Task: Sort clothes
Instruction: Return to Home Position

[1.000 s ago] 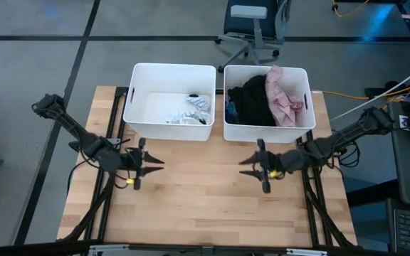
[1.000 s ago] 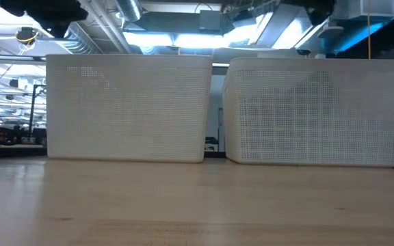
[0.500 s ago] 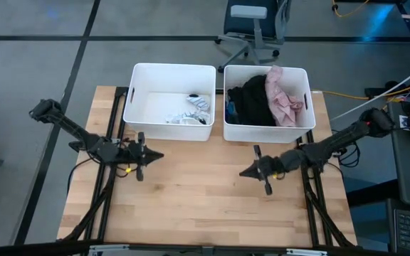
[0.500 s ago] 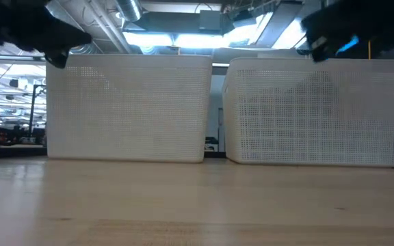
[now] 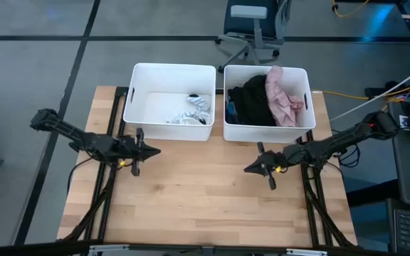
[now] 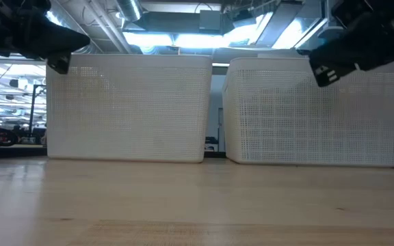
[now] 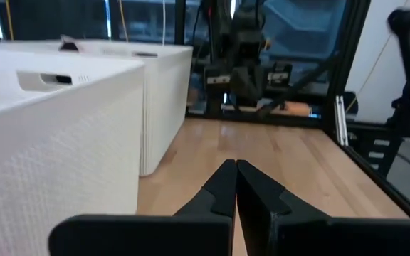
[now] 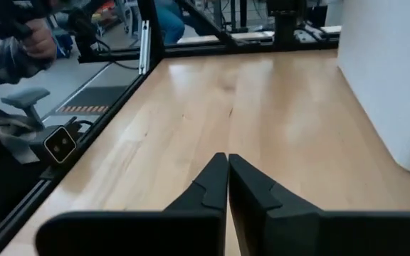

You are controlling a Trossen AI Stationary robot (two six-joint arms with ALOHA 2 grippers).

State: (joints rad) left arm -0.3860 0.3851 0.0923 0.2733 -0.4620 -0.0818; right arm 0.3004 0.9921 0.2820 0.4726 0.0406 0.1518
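Two white tubs stand at the table's far side. The left tub (image 5: pixel 169 102) holds a few small white, striped and dark pieces (image 5: pixel 191 110). The right tub (image 5: pixel 267 104) holds a black garment (image 5: pixel 250 102) and a pink garment (image 5: pixel 283 98) piled up. My left gripper (image 5: pixel 155 150) is shut and empty, above the table in front of the left tub; its tips show in the left wrist view (image 7: pixel 235 167). My right gripper (image 5: pixel 248 169) is shut and empty, above the table in front of the right tub; its tips show in the right wrist view (image 8: pixel 227 158).
The wooden table (image 5: pixel 205 206) lies bare in front of the tubs. A black frame rail (image 8: pixel 144 43) runs along the table's edge. A person's sleeve and hand (image 8: pixel 20 50) show beyond the table's near side. An office chair (image 5: pixel 251 25) stands behind the tubs.
Both arms have come down a little: they now show lower in the low view. The left gripper has gone slightly toward the far edge. Both are now shut and empty. The clothes have not moved.
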